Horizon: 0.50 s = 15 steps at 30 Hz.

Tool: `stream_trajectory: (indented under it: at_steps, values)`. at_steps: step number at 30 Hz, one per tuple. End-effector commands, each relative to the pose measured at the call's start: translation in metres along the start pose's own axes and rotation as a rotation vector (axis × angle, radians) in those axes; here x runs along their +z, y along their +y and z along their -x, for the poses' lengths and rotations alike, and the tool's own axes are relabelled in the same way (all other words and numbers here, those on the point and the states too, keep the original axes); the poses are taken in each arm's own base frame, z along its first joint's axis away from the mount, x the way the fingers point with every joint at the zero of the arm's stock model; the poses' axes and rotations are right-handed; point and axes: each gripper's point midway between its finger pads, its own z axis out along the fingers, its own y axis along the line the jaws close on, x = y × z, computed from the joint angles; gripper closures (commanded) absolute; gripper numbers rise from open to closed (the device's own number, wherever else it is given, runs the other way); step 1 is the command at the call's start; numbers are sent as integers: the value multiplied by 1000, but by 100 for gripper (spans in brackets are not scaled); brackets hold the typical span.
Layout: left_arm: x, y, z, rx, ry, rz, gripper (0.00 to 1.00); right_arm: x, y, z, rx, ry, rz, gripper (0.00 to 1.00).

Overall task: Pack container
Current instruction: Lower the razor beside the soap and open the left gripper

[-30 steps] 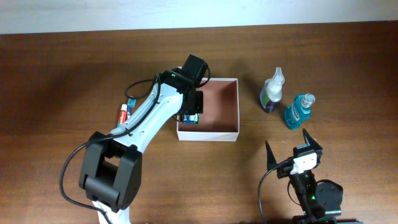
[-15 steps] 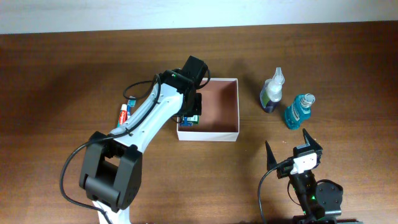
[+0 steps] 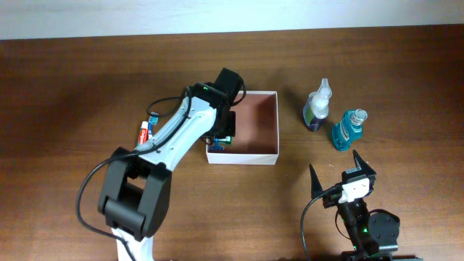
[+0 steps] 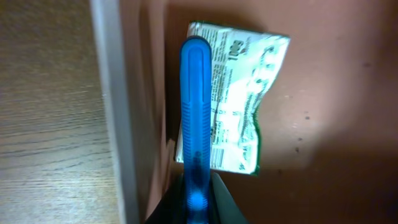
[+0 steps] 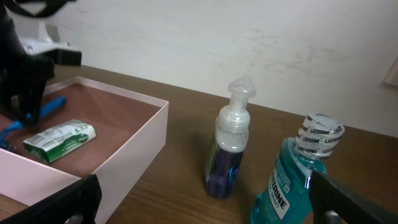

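- View from overhead: places the container point(image 3: 278, 125) on the table point(image 3: 72, 72), ahead of the right gripper point(image 3: 333, 161) and off to the left of its fingers.
- Shows those fingers spread wide with nothing between them; sets a foam bottle point(image 3: 317, 110) and a mouthwash bottle point(image 3: 349, 130) beyond the fingertips, near each other and apart from both fingers.
- Catches the left gripper point(image 3: 222, 135) down inside the container at its left wall, fingertips hidden under the wrist.
- Shows a toothpaste tube point(image 3: 144, 133) outside the container, well to the left of the left fingers, past the forearm.
- View from the left wrist: shows both fingers point(image 4: 163, 211) clamped on a blue handle point(image 4: 196, 106), which runs straight out past the fingertips; cannot tell what tool it belongs to.
- Lays a green-and-white packet point(image 4: 239, 93) flat on the pinkish-brown floor, beyond the fingertips, under the handle and to its right; cannot tell whether the two touch.
- Puts the white wall just left of the fingers.
- View from the right wrist: frames everything between two wide-set fingers point(image 5: 62, 202), one at each lower corner.
- Has the container ahead and to their left, packet lying inside, blue handle gripped at the far left.
- Stands both bottles upright ahead between the fingers, side by side, outside the container's right wall.
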Motion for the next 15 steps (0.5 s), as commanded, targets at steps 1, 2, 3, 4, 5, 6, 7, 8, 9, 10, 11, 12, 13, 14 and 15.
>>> stream_trajectory:
  at_steps: [1,2,3,4,5,6,7,8,9,10,11,12,13,14,15]
  values:
    - [13,1,-3,-6,21,30,94,0,-2,-3,5,3,-10,2]
    - [13,1,-3,-6,20,30,94,0,-2,-2,5,3,-10,2]
    - [13,1,-2,-6,20,29,94,0,-2,-3,5,3,-10,2]
    - [13,1,-2,-4,19,29,94,0,-2,-2,5,3,-10,2]
    - [13,1,-2,-4,19,29,89,0,-2,-2,5,3,-10,2]
    - [13,1,-2,-4,19,29,86,0,-2,-3,5,3,-10,2]
    - [13,1,-2,-4,19,29,83,0,-2,-2,5,3,-10,2]
    - [13,1,-2,-4,19,29,82,0,-2,-2,5,3,-10,2]
    - [13,1,-2,-3,19,29,82,0,-2,-3,5,3,-10,2]
    - [13,1,-2,-3,19,28,82,0,-2,-3,5,3,-10,2]
    - [13,1,-2,-3,19,28,81,0,-2,-2,5,3,-10,2]
    - [13,1,-2,-3,20,28,82,0,-2,-3,5,3,-10,2]
    - [13,0,-3,-3,21,25,81,0,-2,-2,5,3,-10,2]
    - [13,-1,-3,-4,25,20,81,0,-2,-3,5,3,-10,2]
    - [13,-2,-4,-4,29,13,81,0,-2,-2,5,3,-10,1]
